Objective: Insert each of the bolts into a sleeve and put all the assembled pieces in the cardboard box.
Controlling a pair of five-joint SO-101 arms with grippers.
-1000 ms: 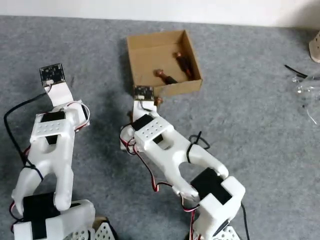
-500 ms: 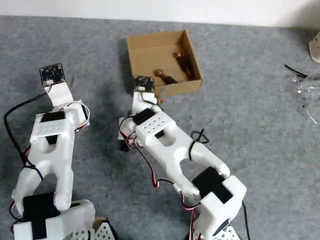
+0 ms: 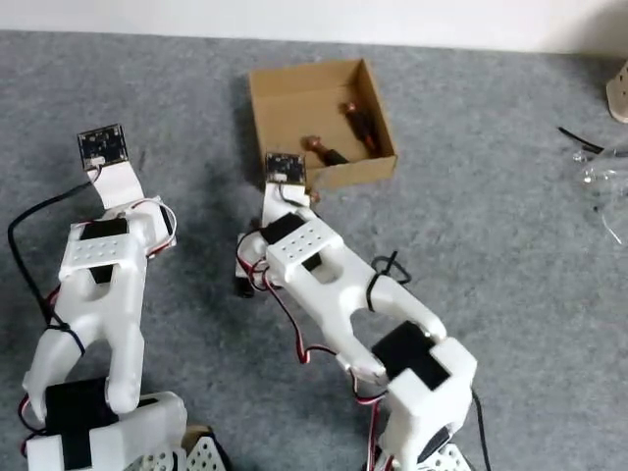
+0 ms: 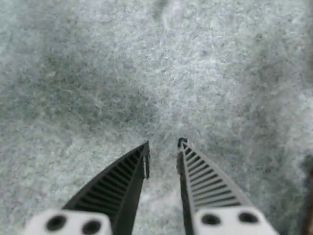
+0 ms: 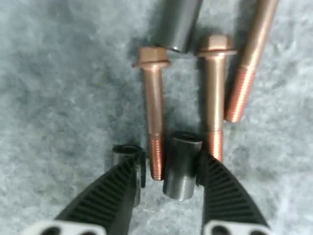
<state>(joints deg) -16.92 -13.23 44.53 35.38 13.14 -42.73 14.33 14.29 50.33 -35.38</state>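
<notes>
My right gripper (image 5: 171,164) is open and low over the grey carpet. An upright dark sleeve (image 5: 182,166) and the threaded tip of a copper bolt (image 5: 152,103) lie between its fingers. A second sleeve (image 5: 124,152) stands just outside one finger. Two more bolts (image 5: 215,93) (image 5: 252,63) and a further sleeve (image 5: 182,24) lie beyond. In the high view the right arm (image 3: 304,255) is just in front of the cardboard box (image 3: 294,110), which holds two assembled pieces (image 3: 361,126) (image 3: 324,150). My left gripper (image 4: 164,146) is open over bare carpet, holding nothing.
The left arm (image 3: 98,265) stands apart at the left of the table. Clear plastic and a black cable (image 3: 594,162) lie at the right edge, with a beige object (image 3: 618,93) above them. Open carpet stretches right of the box.
The right arm's wrist has shifted a little toward the box. The left arm has not moved.
</notes>
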